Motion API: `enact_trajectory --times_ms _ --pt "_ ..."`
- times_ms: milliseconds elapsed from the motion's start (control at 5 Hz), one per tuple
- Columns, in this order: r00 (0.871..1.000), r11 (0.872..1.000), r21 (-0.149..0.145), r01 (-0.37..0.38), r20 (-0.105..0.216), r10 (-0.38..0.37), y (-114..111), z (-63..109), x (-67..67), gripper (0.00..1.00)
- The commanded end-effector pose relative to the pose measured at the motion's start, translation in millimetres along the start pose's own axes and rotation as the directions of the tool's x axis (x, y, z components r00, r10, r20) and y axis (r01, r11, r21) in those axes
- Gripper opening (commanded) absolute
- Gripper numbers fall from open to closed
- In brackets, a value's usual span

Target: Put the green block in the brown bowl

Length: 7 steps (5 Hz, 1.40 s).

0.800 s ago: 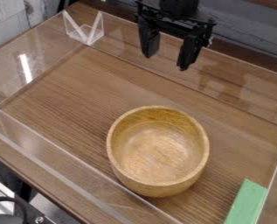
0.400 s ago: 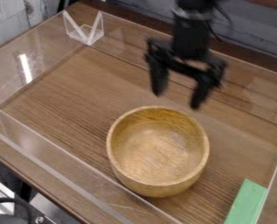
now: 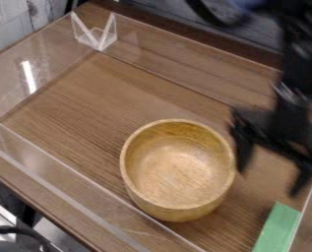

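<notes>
Between the earlier frames and this one, the gripper (image 3: pixel 274 162) has travelled from the far side of the table across to the near right, and is blurred by motion. Its fingers are spread wide, one on the bowl side and one toward the right edge of the view, with nothing visible between them. The green block (image 3: pixel 278 229) lies flat on the wooden table (image 3: pixel 66 123) at the lower right, just beyond the fingertips and partly cut off by the frame; it has not shifted. The brown bowl (image 3: pixel 178 170) likewise keeps its place, upright, to the left of the block and apart from it. The change suggests that the approach to the block is well advanced, while grasping, lifting and transfer remain. The next move probably requires alignment over the block, with care not to knock the bowl's rim.
</notes>
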<state>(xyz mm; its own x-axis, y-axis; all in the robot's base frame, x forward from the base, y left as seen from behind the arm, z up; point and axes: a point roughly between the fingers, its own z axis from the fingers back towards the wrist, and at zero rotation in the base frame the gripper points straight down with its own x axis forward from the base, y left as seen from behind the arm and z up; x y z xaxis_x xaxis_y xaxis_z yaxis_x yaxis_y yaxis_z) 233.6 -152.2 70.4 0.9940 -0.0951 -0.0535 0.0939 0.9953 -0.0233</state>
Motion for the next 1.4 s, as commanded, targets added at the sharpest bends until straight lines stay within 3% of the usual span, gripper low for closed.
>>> enact_trajectory --times_ms 0,400,1200 --pt "0.997 1.000 -0.025 -0.010 0.072 0.011 0.9 -0.7 1.0 1.00" --pt "0.996 0.999 -0.032 0.002 0.093 0.001 -4.0 -18.7 2.8 1.00" --pt "0.994 0.999 -0.050 0.006 0.111 -0.001 -2.5 -26.3 5.8 1.00"
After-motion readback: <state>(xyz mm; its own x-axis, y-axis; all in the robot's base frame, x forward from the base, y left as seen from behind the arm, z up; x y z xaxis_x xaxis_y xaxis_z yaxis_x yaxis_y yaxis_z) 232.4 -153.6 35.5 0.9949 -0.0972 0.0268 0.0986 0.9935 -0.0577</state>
